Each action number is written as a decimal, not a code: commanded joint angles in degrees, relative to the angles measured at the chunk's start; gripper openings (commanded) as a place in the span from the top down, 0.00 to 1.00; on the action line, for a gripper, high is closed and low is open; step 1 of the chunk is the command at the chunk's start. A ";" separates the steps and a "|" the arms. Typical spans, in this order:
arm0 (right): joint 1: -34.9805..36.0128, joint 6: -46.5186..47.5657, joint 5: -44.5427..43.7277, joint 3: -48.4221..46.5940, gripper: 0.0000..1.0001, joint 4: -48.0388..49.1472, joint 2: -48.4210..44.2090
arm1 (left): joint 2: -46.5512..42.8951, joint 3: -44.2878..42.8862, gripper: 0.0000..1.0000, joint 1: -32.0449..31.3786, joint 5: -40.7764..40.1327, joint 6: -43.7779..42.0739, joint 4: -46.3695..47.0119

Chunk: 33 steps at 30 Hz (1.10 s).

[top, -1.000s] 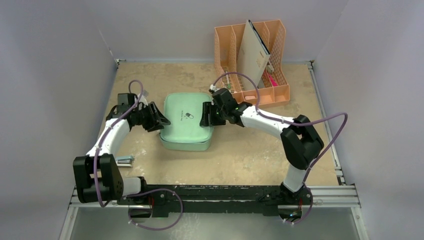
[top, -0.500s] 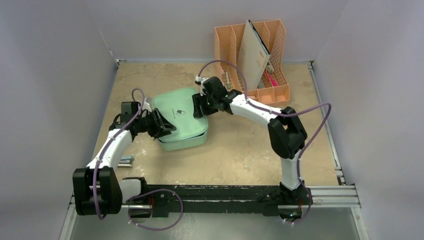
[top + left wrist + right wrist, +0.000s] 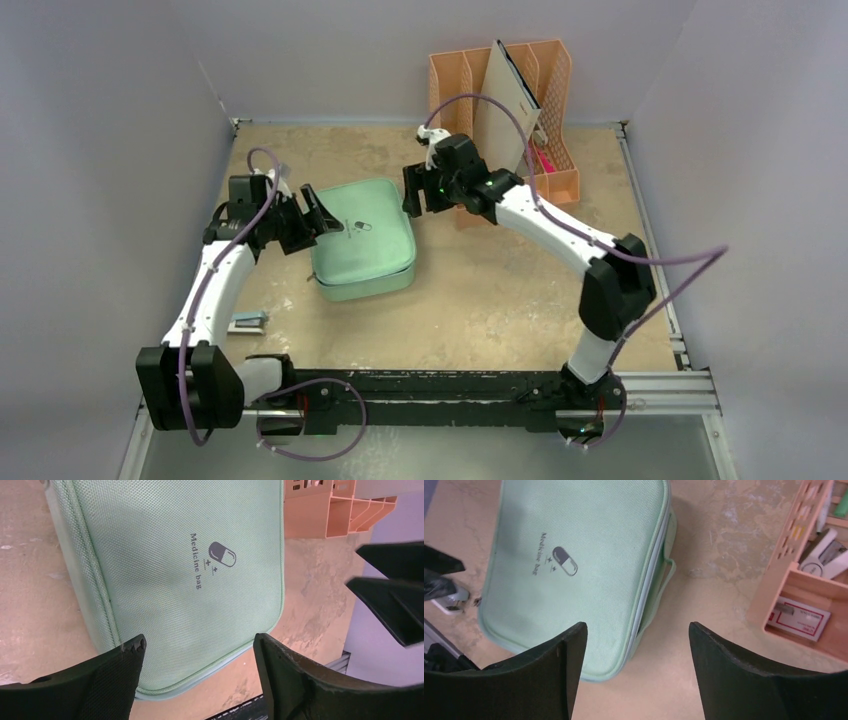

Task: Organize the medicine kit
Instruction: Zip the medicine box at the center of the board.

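Two grippers flank a mint-green, rounded-rectangular fabric medicine kit (image 3: 363,240) with a zipped seam, which lies flat left of centre on the tan, mottled table (image 3: 480,300). Its printed face is up, showing a dark pill logo (image 3: 221,554) and the words "Medicine bag". The outline is nearly square. The slightly longer axis runs from upper to lower frame in the top view, and its upper end leans a little left. A fabric strap (image 3: 664,580) sits on the zipped side that faces frame right. The left gripper (image 3: 320,215) overlaps the kit's upper left corner with its fingers spread wide, holding nothing. The right gripper (image 3: 415,190) hangs just off the upper right corner, also spread wide and empty. A peach-orange slotted plastic file organizer (image 3: 445,75) stands at upper right, well apart from the kit.
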<state>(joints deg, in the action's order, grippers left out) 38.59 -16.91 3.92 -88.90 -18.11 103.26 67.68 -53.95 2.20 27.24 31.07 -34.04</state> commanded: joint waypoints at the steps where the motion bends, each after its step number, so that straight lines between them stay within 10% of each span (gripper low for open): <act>1: 0.26 -0.86 -2.66 6.96 0.23 2.28 -8.51 | 1.81 -1.45 0.21 1.75 -0.97 -3.96 -1.66; 11: 0.26 -0.84 -3.75 19.12 0.21 6.56 -20.67 | 4.59 2.67 0.27 12.82 -0.62 -1.12 0.74; 18: 0.26 -5.17 0.00 21.94 0.21 4.50 -25.83 | 6.19 5.06 0.89 12.85 -2.04 -1.12 2.06; 21: 0.26 -9.88 1.82 24.99 0.22 5.76 -29.50 | 8.03 5.86 1.00 12.83 -0.04 -1.01 2.93; 33: 0.70 -15.75 3.43 32.03 0.23 5.30 -36.20 | 8.39 13.02 1.00 10.31 8.43 6.84 11.68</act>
<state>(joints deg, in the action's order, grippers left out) 39.00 -30.83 7.73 -57.84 -12.40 68.97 78.50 -43.31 14.90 29.85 33.08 -27.42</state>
